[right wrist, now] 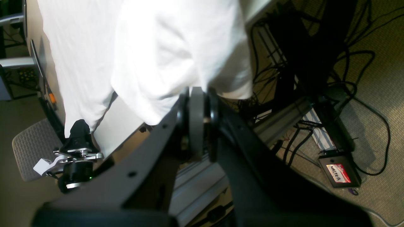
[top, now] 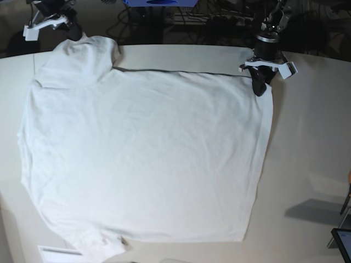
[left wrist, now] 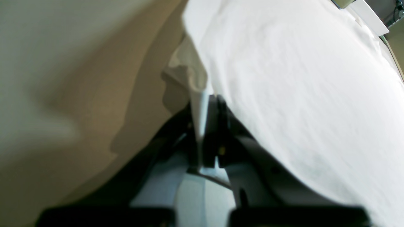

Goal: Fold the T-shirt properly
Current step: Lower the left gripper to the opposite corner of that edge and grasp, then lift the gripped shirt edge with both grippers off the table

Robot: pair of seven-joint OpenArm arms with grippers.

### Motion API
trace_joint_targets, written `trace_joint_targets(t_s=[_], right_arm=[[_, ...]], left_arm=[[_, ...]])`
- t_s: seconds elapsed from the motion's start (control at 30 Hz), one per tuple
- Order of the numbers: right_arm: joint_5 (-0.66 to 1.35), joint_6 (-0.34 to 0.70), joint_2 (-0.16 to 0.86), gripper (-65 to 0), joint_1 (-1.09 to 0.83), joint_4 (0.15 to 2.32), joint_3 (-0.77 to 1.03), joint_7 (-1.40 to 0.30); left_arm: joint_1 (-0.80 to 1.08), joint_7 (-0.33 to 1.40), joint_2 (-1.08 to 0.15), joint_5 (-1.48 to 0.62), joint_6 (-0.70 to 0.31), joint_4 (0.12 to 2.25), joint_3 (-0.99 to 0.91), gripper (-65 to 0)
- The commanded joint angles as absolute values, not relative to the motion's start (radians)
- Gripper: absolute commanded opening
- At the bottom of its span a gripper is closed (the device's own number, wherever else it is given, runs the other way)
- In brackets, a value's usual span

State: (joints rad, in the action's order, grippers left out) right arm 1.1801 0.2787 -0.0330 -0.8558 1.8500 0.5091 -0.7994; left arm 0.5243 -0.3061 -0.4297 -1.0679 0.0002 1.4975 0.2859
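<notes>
In the base view the right gripper point(top: 75, 34) sits at the upper left of the frame, pinching the far corner of the T-shirt point(top: 142, 159), which is spread wide across the off-white table point(top: 312, 164) and covers most of the frame from left edge to right of centre. The cloth is mostly smooth, with a sleeve bunched at the lower left. At the upper right the left gripper point(top: 259, 87) stands clamped on the shirt's other far corner, a thin dark line of shadow running between the two along the lifted edge.

The right wrist view shows the right gripper point(right wrist: 197, 94) with jaws closed on a hanging fold of the T-shirt point(right wrist: 157, 47); to the right lie tangled cables point(right wrist: 363, 94) on carpet and a small box with a red label point(right wrist: 339, 173). In the blurred left wrist view the left gripper point(left wrist: 206, 104) is clenched on the T-shirt point(left wrist: 300, 88) hem
</notes>
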Motion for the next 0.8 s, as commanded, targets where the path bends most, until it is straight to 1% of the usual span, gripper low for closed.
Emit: trace_joint_targets(t_s=[0.0, 0.23, 0.4, 0.53, 0.63, 0.77], right_arm=[[1.204, 0.291, -0.027, -64.9, -0.868, 1.865, 0.513, -0.789], [1.204, 0.292, -0.027, -64.9, -0.875, 1.874, 0.513, -0.789], [1.208, 0.294, -0.012, -64.9, -0.901, 1.962, 0.515, -0.789], [1.216, 0.292, -0.004, -64.9, -0.903, 1.972, 0.515, -0.789], [1.267, 0.292, 0.012, -64.9, -0.901, 1.972, 0.518, -0.789], [1.354, 0.288, 0.064, -64.9, -0.88, 1.972, 0.572, -0.789]], left_arm=[[0.532, -0.311, -0.44, -1.072, 0.002, 1.506, 0.28, -65.0], [0.55, -0.317, -0.444, -1.072, 0.002, 1.514, 0.277, -65.0], [0.565, -0.32, -0.444, -1.072, 0.002, 1.534, 0.275, -65.0], [0.581, -0.318, -0.446, -1.072, 0.002, 1.587, 0.265, -65.0], [0.615, -0.312, -0.443, -1.072, 0.004, 1.62, 0.209, -65.0], [0.639, -0.312, -0.444, -1.07, 0.004, 1.661, 0.157, -65.0]])
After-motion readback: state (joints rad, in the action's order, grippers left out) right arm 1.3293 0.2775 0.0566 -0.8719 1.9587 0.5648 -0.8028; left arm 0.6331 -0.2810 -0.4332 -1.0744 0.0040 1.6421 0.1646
